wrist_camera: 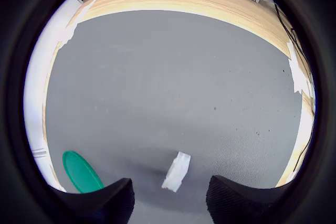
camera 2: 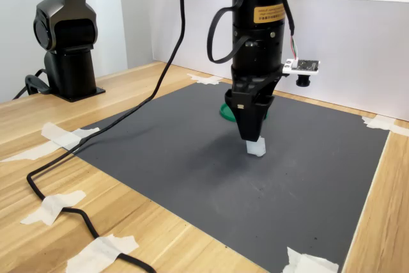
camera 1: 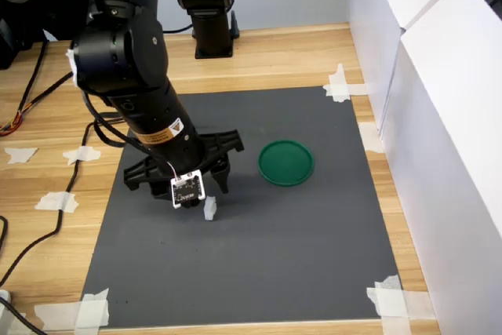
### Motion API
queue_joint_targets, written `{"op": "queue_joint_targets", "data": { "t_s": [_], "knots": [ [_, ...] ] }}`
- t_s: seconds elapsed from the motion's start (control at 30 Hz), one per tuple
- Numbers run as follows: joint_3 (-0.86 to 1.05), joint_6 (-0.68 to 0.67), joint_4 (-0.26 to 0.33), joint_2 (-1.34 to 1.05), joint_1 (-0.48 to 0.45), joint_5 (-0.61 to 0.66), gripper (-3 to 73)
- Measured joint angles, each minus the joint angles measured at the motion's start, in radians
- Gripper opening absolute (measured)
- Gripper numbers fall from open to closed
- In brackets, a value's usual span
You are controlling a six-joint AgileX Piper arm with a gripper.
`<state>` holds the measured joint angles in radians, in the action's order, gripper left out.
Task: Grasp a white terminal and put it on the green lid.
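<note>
Grey mat lies bare between white terminal, under the wide tool, and green lid.

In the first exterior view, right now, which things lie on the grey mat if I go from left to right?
Claw over the mat, then white terminal just beside it, then green lid, then the tape piece at the mat's far right corner.

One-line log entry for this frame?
phase: pre-grasp | gripper: open, straddling white terminal | terminal: on mat | green lid: empty
</note>
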<state>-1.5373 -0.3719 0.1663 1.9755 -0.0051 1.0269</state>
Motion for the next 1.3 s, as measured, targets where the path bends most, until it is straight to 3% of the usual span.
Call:
{"op": "queue_joint_targets", "data": {
  "t_s": [0.67,0.8,1.17,1.3],
  "knots": [
    [-0.008,0.014,0.003,0.065,0.0,-0.024,55.7],
    [-0.008,0.017,0.003,0.069,0.0,-0.024,48.3],
    [-0.008,0.033,0.003,0.071,0.0,-0.024,14.9],
    [-0.008,0.033,0.002,0.071,-0.001,-0.024,10.2]
  ]
}}
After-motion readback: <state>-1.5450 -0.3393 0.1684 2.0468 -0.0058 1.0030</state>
